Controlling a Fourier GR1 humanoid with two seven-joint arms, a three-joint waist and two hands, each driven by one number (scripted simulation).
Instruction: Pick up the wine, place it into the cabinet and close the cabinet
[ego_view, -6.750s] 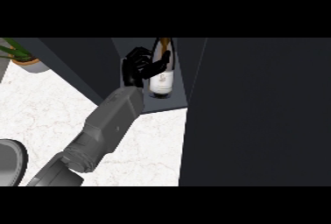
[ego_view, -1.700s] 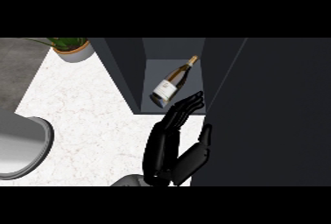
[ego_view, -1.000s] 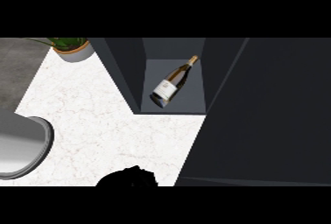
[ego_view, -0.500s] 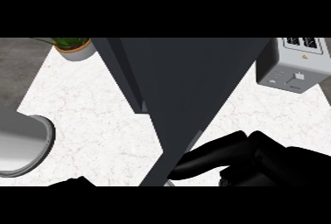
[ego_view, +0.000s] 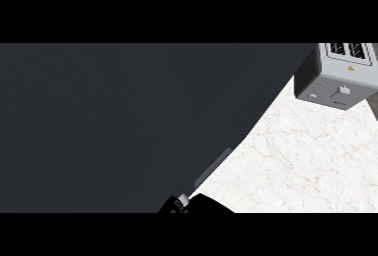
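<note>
One black right hand (ego_view: 203, 206), open or closed I cannot tell, sits low against the broad dark-grey flat cabinet door (ego_view: 133, 115), likely pushing it shut over the unseen wine bottle.

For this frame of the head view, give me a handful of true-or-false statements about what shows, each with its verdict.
1. The wine bottle lies in plain view on the counter. False: no bottle shows; a dark cabinet door fills most of the view.
2. A grey toaster stands at the upper right. True.
3. A potted plant shows at the upper left. False: only the dark door is there.
4. The counter is pale and marbled. True.
5. A black hand shows at the lower edge. True.
</note>
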